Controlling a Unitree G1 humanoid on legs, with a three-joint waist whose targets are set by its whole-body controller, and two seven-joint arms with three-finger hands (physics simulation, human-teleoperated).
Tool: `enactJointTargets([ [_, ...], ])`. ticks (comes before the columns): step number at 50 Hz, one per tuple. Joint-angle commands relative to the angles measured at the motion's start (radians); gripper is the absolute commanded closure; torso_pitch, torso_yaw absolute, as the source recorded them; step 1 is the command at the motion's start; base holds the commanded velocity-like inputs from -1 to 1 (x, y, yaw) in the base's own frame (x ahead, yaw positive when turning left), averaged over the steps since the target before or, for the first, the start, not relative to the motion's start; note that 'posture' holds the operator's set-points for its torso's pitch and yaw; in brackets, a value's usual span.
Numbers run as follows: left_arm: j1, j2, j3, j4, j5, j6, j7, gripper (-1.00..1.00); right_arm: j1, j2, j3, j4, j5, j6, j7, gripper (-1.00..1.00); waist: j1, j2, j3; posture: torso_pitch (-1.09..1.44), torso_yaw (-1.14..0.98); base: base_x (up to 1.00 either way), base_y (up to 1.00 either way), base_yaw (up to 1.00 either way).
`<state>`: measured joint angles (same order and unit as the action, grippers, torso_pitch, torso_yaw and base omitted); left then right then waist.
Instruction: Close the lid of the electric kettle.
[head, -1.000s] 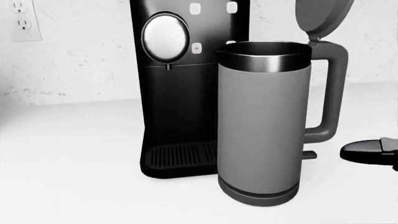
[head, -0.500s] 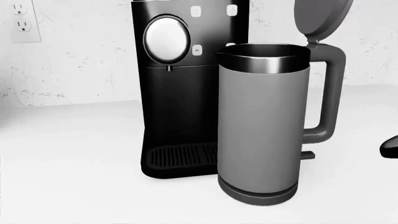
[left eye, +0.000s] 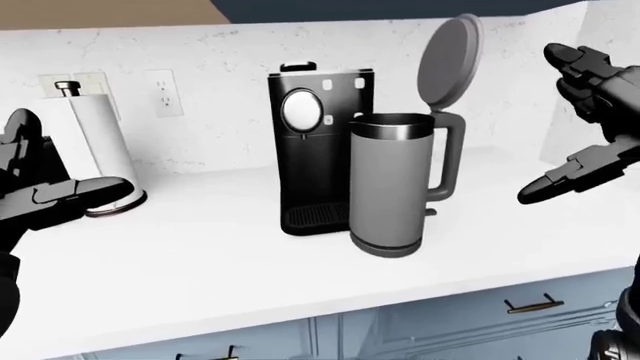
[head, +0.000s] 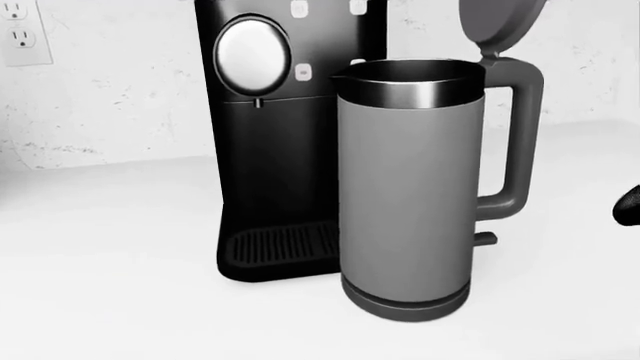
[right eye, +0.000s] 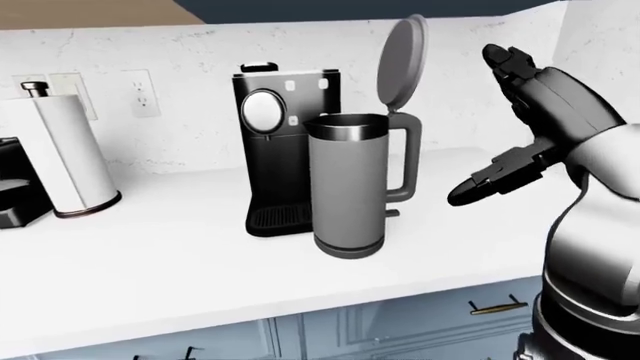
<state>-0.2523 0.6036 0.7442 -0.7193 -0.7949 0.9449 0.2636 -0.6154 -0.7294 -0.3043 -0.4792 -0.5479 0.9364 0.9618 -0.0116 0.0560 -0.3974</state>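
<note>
The grey electric kettle (left eye: 390, 187) stands on the white counter (left eye: 200, 262), its handle to the right. Its round lid (left eye: 448, 64) is hinged up, almost vertical above the handle, leaving the steel rim bare. My right hand (right eye: 495, 127) is open and raised to the right of the kettle, at lid height, a clear gap from the handle; its fingers (right eye: 510, 64) point up and its thumb points left. In the head view only a dark tip of that hand (head: 628, 204) shows at the right edge. My left hand (left eye: 45, 191) hangs open far left, holding nothing.
A black coffee machine (left eye: 315, 150) stands right behind and left of the kettle, nearly touching it. A paper towel roll (left eye: 95, 150) is at the far left by a wall outlet (left eye: 163, 94). Blue drawers (left eye: 530, 304) run under the counter edge.
The head view has shifted a little, so kettle and coffee machine sit slightly left and higher. My right hand's tip has drawn off to the right edge and risen.
</note>
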Motion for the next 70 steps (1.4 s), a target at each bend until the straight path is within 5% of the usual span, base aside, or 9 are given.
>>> enactJointTargets([
  [1, -0.019, 0.015, 0.002, -0.009, 0.005, -0.029, -0.006, -1.0, -0.045, -0.014, -0.004, 0.012, -0.035, -0.048, 0.021, -1.0, -0.001, -0.002, 0.007, -0.67, 0.0, 0.0, 0.0, 0.0],
  [33, -0.02, 0.03, 0.016, -0.004, -0.02, -0.024, 0.009, -1.0, -0.204, 0.028, 0.056, 0.28, -0.23, -0.447, 0.271, -1.0, -0.015, 0.019, 0.012, -0.67, 0.0, 0.0, 0.0, 0.0],
  [52, -0.014, 0.029, 0.016, -0.001, -0.016, -0.033, 0.004, -1.0, -0.216, 0.011, 0.058, 0.394, -0.268, -0.64, 0.301, -1.0, -0.019, 0.025, 0.013, -0.67, 0.0, 0.0, 0.0, 0.0],
  [70, -0.015, 0.024, 0.01, 0.005, -0.01, -0.038, 0.002, -1.0, -0.376, -0.003, 0.101, 0.576, -0.315, -0.751, 0.308, -1.0, -0.024, 0.029, 0.015, -0.67, 0.0, 0.0, 0.0, 0.0],
])
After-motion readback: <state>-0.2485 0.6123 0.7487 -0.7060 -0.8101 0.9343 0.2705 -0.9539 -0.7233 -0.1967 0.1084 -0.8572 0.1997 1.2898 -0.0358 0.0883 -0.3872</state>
